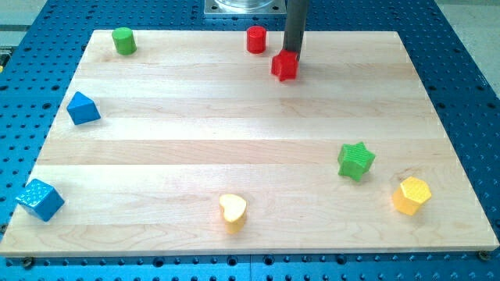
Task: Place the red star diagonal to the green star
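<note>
My tip [292, 53] sits at the top edge of the red star [285, 65], seemingly touching it, near the board's [234, 125] top; a red cylinder [256, 39] stands just left; the green star [355, 161] lies well apart at lower right, a yellow hexagon [411, 195] beside it.

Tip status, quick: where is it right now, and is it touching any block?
My tip: no gripper, holds nothing; it sits at the top edge of the red star, apparently in contact. Green star lies far off, untouched.
</note>
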### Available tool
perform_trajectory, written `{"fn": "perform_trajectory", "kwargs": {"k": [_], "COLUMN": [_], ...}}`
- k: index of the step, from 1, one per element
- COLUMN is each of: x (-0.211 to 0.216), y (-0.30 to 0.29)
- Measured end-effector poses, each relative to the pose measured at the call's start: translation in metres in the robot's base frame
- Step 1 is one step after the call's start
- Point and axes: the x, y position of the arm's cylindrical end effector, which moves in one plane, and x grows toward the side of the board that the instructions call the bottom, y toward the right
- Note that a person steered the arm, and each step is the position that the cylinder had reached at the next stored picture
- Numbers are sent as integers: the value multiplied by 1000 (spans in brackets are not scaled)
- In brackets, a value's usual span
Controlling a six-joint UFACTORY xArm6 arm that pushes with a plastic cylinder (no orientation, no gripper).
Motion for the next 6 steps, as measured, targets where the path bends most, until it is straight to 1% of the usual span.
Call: {"fn": "perform_trajectory", "kwargs": {"k": [1, 2, 3, 4, 5, 6], "x": [89, 58, 11, 23, 87, 94], "y": [49, 49, 13, -35, 0, 21]}}
